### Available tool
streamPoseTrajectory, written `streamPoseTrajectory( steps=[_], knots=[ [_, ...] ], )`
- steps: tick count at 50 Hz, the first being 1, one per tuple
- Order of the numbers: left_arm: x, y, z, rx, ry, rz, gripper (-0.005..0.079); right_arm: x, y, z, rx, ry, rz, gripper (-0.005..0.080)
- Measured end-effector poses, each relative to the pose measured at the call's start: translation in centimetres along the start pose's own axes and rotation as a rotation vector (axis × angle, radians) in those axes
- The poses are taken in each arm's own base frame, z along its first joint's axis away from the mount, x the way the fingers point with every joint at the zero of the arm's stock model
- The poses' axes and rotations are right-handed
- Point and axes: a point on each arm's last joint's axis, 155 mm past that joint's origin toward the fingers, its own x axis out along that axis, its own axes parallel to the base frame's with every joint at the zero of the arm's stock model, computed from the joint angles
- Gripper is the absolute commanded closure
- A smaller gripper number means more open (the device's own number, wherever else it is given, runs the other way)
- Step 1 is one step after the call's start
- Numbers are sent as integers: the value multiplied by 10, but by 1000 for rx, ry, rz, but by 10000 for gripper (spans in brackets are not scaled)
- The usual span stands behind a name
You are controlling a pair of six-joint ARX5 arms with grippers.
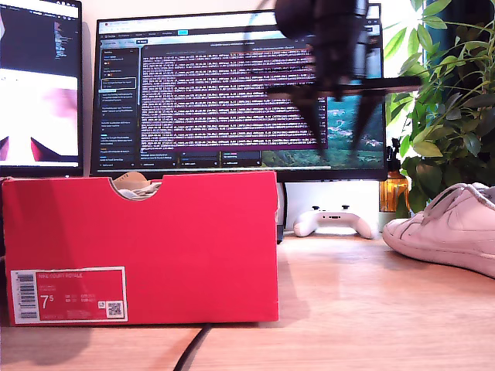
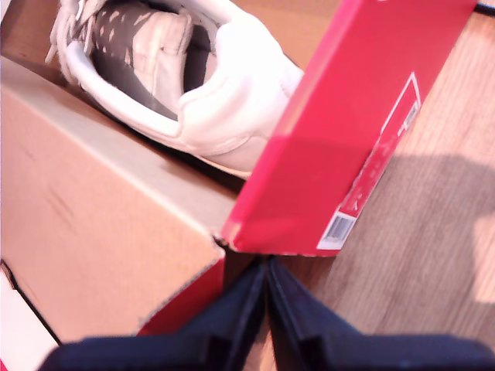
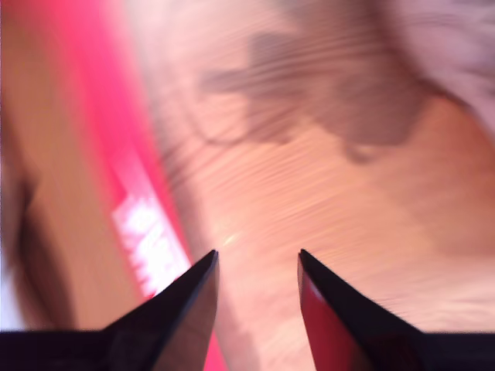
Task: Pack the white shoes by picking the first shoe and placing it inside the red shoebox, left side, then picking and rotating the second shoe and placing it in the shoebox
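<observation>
Nearest the exterior camera you have the red shoebox (image 1: 155,247), a flat-sided matte cardboard block standing on the wooden table (image 1: 363,309); its facing wall carries a white barcode label (image 1: 68,294) printed 7.5 and a half-round thumb notch cut into the top edge. A dark cable (image 1: 192,349) runs out from under the box toward the camera. The first wrist view looks down into the box: 1 white shoe (image 2: 186,77) lies inside on plain brown card, smooth leather heel collar rounded and padded, grey patterned lining showing. My first gripper (image 2: 267,270) sits just outside a red box corner with its 2 dark pointed tips pressed together, nothing between them. My second gripper (image 3: 255,263) has its tips spread apart over bare wood grain, with the red box edge beside it; that view is heavily blurred. A blurred dark gripper (image 1: 332,69) hangs high in the exterior view, above the table. The second white shoe (image 1: 452,228) rests on the table at the exterior view's right, well apart from the box, toe toward it, laces up. Behind stand 2 monitors (image 1: 232,93), a white game controller (image 1: 334,222) and a leafy plant (image 1: 452,100).
</observation>
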Motion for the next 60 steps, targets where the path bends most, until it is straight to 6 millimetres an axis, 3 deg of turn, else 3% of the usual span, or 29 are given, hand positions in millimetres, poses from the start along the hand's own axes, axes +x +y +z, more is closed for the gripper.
streamPoseTrajectory(
  steps=[9,17,33,43,51,60],
  knots=[
    [0,0,0,0,0,0,754,3,-31,21,92,-42,-84,456],
    [0,0,0,0,0,0,754,-1,-46,36,135,-74,-105,387],
    [0,0,0,0,0,0,754,-41,-81,55,267,-151,-53,233],
    [0,0,0,0,0,0,754,-26,-121,37,385,-94,-116,232],
    [0,0,0,0,0,0,754,-3,-155,5,470,-19,-212,233],
    [0,0,0,0,0,0,754,-4,-176,-17,546,-5,-240,234]
  ],
)
